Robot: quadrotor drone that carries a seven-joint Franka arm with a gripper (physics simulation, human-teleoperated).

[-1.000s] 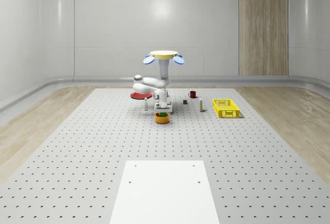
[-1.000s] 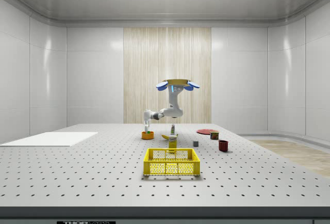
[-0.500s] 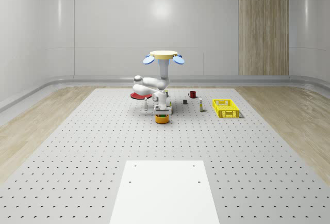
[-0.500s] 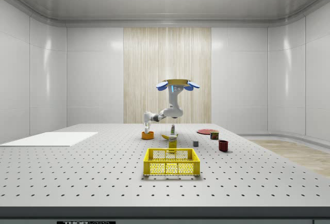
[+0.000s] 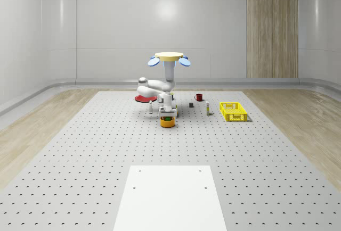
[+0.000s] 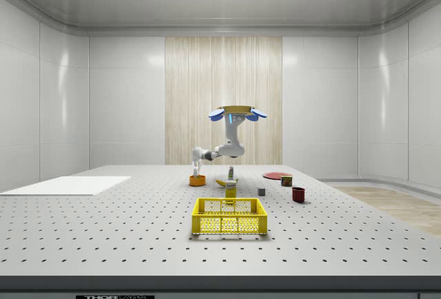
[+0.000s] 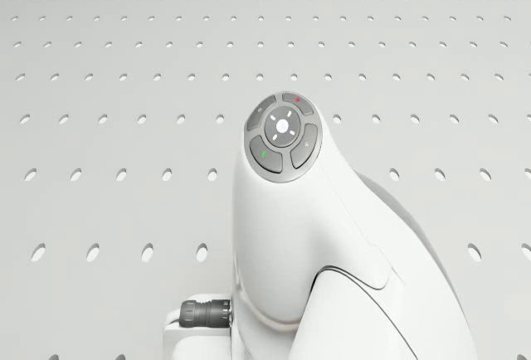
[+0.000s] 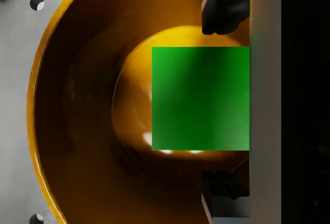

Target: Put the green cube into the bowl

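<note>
The drone [image 5: 169, 58] hovers over the table's far middle, its white arm bent down toward the orange bowl [image 5: 167, 123]. The gripper [image 5: 167, 114] hangs just above the bowl, also seen from the side as the gripper [image 6: 198, 171] over the bowl [image 6: 198, 180]. In the wrist view the green cube [image 8: 201, 98] lies inside the bowl's [image 8: 77, 131] rim, over its floor. The gripper [image 8: 224, 100] is open: both dark fingertips [image 8: 224, 12] stand off the cube's sides with gaps. From the whole-scene camera the cube [image 5: 167, 118] peeks above the bowl's rim.
A yellow basket [image 5: 233, 111] stands to the whole-scene view's right of the bowl. A red mug [image 5: 199, 97], a small dark block [image 5: 191, 105] and a bottle [image 5: 207, 108] lie between them. A red plate [image 5: 145, 98] sits behind the arm; a white sheet [image 5: 170, 196] covers the near table.
In the side view the gripper has risen a little above the bowl over the last second. The drone, the bowl and the other objects stay where they were.
</note>
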